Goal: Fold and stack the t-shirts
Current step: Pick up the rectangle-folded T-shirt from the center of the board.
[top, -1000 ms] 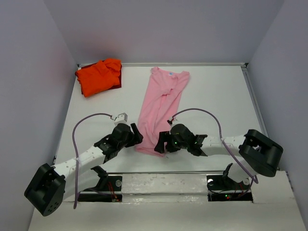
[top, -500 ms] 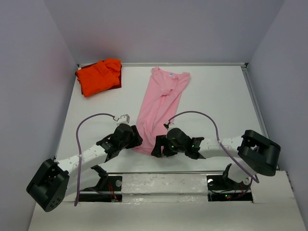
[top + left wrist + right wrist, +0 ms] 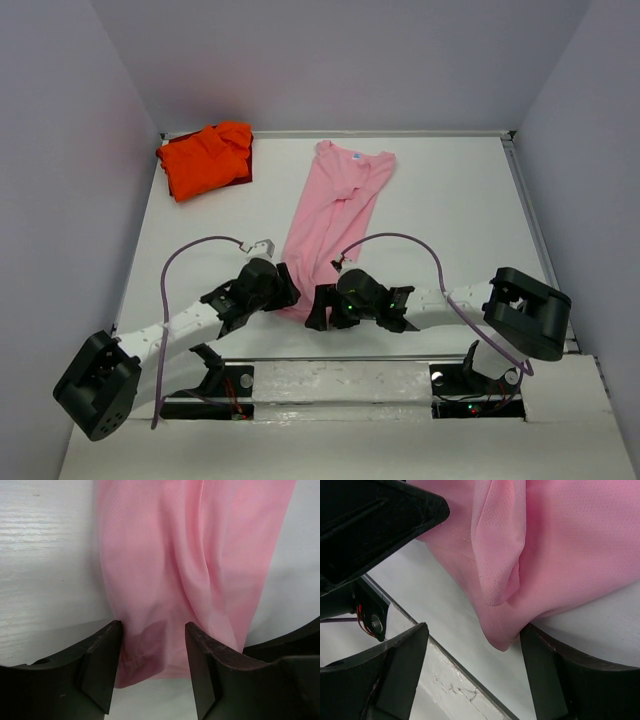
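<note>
The pink shirt (image 3: pixel 335 215) lies narrow-folded along the table (image 3: pixel 450 200), hem at the near edge; the orange shirt (image 3: pixel 205 158) sits bunched at the far left corner. The left gripper (image 3: pixel 152 630) and right gripper (image 3: pixel 472 630) stand spread wide astride the hem corners. Thin, limp cloth, likely: pinch every layer at each corner.

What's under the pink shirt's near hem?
White table shows around the pink t-shirt hem, which lies between the open jaws of the left gripper and right gripper. Anything beneath the cloth itself is covered.
</note>
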Motion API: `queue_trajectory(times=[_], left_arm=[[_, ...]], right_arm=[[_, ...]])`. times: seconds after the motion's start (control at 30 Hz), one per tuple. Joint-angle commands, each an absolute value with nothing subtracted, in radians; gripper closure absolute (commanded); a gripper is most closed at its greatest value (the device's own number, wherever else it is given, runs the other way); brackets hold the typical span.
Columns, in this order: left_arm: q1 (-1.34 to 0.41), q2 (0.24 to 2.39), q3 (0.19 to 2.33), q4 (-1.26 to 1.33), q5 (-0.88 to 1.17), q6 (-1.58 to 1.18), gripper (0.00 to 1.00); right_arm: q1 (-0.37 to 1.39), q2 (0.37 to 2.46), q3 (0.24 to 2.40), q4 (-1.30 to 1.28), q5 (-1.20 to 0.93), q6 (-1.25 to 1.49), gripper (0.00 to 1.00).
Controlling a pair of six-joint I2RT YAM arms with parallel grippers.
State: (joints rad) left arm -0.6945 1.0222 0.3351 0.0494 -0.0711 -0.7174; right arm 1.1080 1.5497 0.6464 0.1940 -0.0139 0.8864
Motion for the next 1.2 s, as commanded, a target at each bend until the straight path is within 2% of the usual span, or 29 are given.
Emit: queue_trajectory(times=[0.0,0.1,0.2,0.3,0.33,0.4,0.43,0.47,0.53,0.57,0.93,1.17], left_arm=[[-0.713,0.991,0.362,0.020,-0.054,-0.736,0.36],[-0.739,0.976,0.364,0.002,-0.077,-0.761,0.36],[-0.768,0.959,0.353,0.002,-0.083,-0.790,0.44],[-0.798,0.950,0.345,-0.026,-0.097,-0.810,0.53],[-0.807,0.943,0.342,-0.028,-0.101,-0.819,0.60],[-0.813,0.943,0.342,-0.028,-0.110,-0.824,0.67],[-0.815,0.946,0.345,-0.026,-0.118,-0.822,0.73],[-0.819,0.951,0.347,-0.026,-0.123,-0.822,0.86],[-0.825,0.960,0.348,-0.020,-0.127,-0.824,0.98],[-0.828,0.965,0.347,-0.018,-0.130,-0.824,1.00],[-0.882,0.965,0.278,0.063,-0.103,-0.894,1.00],[-1.052,1.066,0.270,0.164,-0.158,-1.026,1.00]], right_arm=[[1.120,1.582,0.638,0.109,0.049,0.884,0.21],[1.120,1.569,0.630,0.106,0.071,0.885,0.25],[1.120,1.562,0.626,0.091,0.092,0.884,0.37],[1.120,1.540,0.620,0.068,0.113,0.882,0.54],[1.120,1.534,0.621,0.055,0.127,0.881,0.62],[1.120,1.511,0.627,0.023,0.144,0.876,0.73],[1.120,1.505,0.632,-0.001,0.159,0.867,0.85],[1.120,1.496,0.635,-0.036,0.169,0.864,0.91],[1.120,1.471,0.647,-0.093,0.192,0.851,1.00],[1.120,1.462,0.652,-0.110,0.199,0.850,1.00],[1.120,1.258,0.629,-0.285,0.184,0.836,1.00],[1.120,1.194,0.595,-0.336,0.164,0.857,1.00]])
